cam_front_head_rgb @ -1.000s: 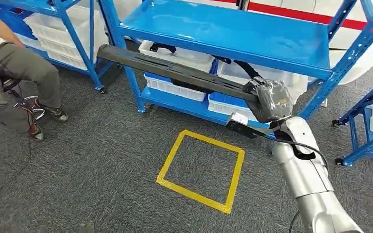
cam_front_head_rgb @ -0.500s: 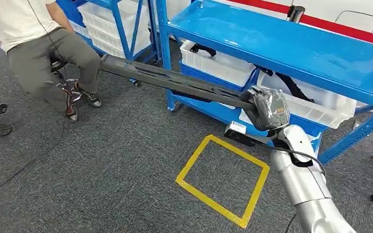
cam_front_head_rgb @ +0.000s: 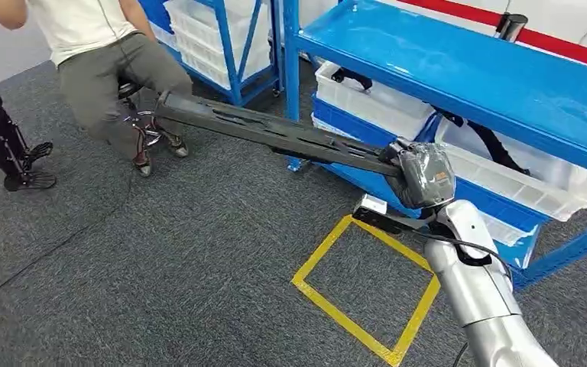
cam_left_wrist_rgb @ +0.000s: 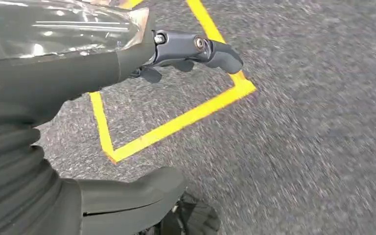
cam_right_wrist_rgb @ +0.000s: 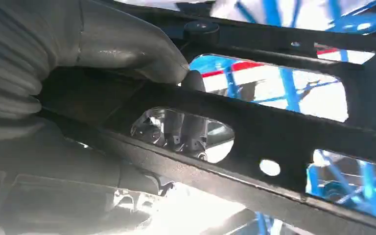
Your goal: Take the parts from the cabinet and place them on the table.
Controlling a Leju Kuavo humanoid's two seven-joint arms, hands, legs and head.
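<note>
The carrying step is in hand, judging by the scene: the blue shelving rack (cam_front_head_rgb: 458,73) with its white bins (cam_front_head_rgb: 374,103) lies from twelve to three o'clock, and no table is in sight. The next move calls for turning toward the table while minding the part's far end, which reaches near the seated person (cam_front_head_rgb: 115,69) at eleven o'clock. A yellow tape square (cam_front_head_rgb: 367,294) marks the grey carpet at five o'clock. The long black part (cam_front_head_rgb: 275,134), a slotted flat bar with cut-out windows and holes, stretches from centre toward ten o'clock, clear of the shelves. The right hand (cam_front_head_rgb: 420,174) clamps its near end, thumb over the top. The left hand (cam_left_wrist_rgb: 186,49) holds nothing, its fingers apart above the carpet.
</note>
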